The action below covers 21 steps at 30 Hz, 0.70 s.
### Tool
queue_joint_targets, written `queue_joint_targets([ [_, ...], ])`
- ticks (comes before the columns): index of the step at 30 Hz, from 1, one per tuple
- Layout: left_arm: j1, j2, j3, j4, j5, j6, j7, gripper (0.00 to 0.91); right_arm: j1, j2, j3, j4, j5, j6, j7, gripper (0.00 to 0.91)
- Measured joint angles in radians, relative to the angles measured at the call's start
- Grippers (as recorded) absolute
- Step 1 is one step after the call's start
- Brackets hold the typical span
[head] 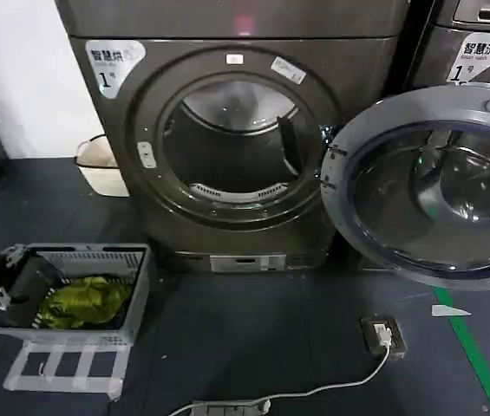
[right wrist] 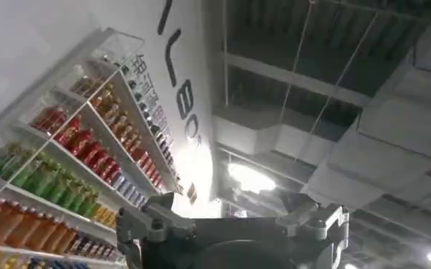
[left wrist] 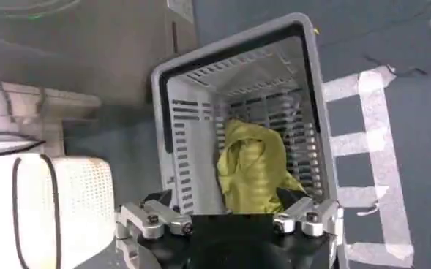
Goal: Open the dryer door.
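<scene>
The dryer (head: 123, 130) marked 1 stands ahead with its round drum opening (head: 236, 143) uncovered. Its dryer door (head: 435, 182), a grey ring around a glass bowl, is swung out wide to the right on its hinge. My left gripper (head: 19, 277) hangs low at the far left, over the left end of a grey laundry basket (head: 71, 256). In the left wrist view that gripper (left wrist: 226, 197) is open, its fingers spread wide above the basket (left wrist: 237, 51) and a yellow-green cloth (left wrist: 248, 164). My right gripper (right wrist: 233, 205) is open, pointing up at a ceiling and holding nothing.
A white bin (head: 101, 160) sits left of the dryer. A second machine (head: 479, 43) stands behind the open door. On the floor lie a power socket (head: 383, 336) with a white cable and a green tape line (head: 479, 364). White tape marks the floor beside the basket.
</scene>
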Motion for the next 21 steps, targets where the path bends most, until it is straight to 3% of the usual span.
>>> queue_joint_targets([
  [15,-0.036,-0.002,0.000,0.005,-0.003,0.030,0.032,0.907,-0.021,0.003,0.025,-0.018,-0.002,0.019,-0.021,0.907],
  [21,-0.020,0.000,-0.020,0.010,-0.008,0.031,0.032,0.907,-0.018,-0.001,0.029,-0.035,-0.035,0.035,-0.020,0.907],
])
